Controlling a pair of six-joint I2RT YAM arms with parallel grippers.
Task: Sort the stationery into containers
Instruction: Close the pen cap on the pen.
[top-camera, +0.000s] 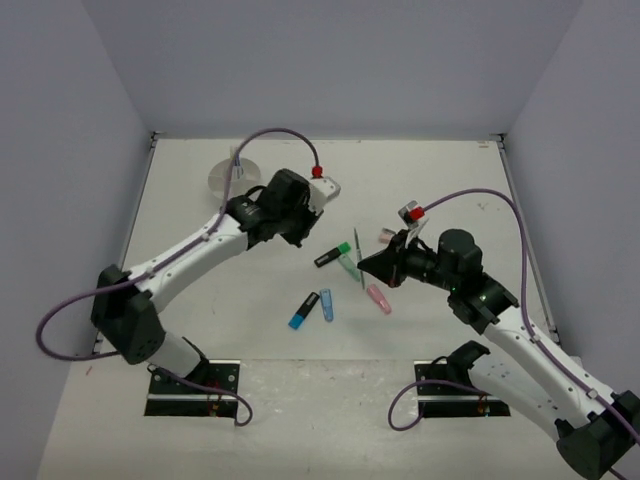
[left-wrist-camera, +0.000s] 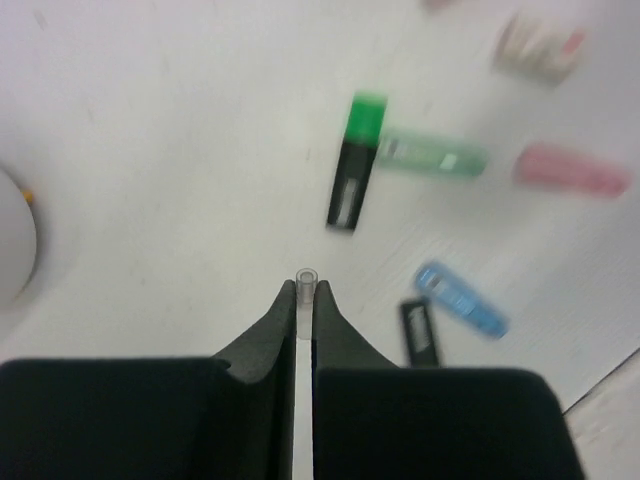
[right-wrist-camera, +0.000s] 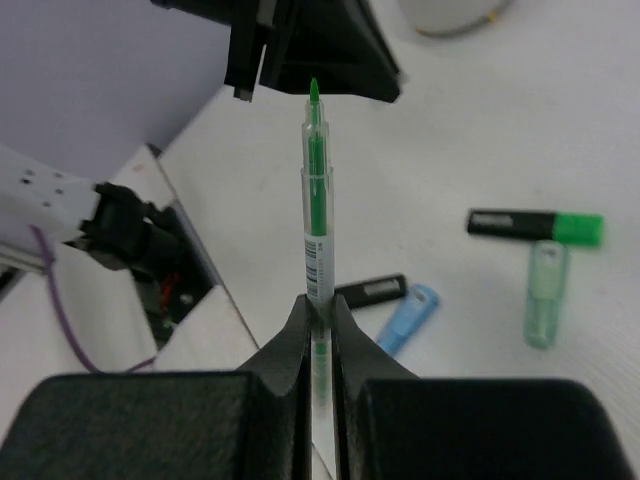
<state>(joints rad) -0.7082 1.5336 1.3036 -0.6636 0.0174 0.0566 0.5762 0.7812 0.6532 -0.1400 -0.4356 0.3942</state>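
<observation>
Two grippers, both clamped down on something. The right gripper (right-wrist-camera: 320, 305) is pinching a thin green pen (right-wrist-camera: 318, 200) low on its barrel. The pen's bare tip points away from the wrist, straight at the black left gripper (top-camera: 300, 238) hanging just beyond it. The left one's jaws are squeezed onto a skinny clear tube (left-wrist-camera: 305, 277) that pokes out a bit past the fingertips. Can't tell whether it's a cap or a whole pen. Both held things are up off the table (top-camera: 450, 180).

In the top view the white tub (top-camera: 235, 178) sits at about 11 o'clock on the table, at 10 o'clock from the left gripper and well apart from the loose stuff. Near the middle, a black-and-green highlighter (top-camera: 333, 255) lies right beside a pale green highlighter (top-camera: 347, 263). A pink highlighter (top-camera: 378, 298) is at 5 o'clock from those. At 7 o'clock a light blue highlighter (top-camera: 326, 304) sits next to a black-and-blue highlighter (top-camera: 303, 311). A small pink-and-tan eraser (top-camera: 386, 237) lies at 1 o'clock from the green pair.
</observation>
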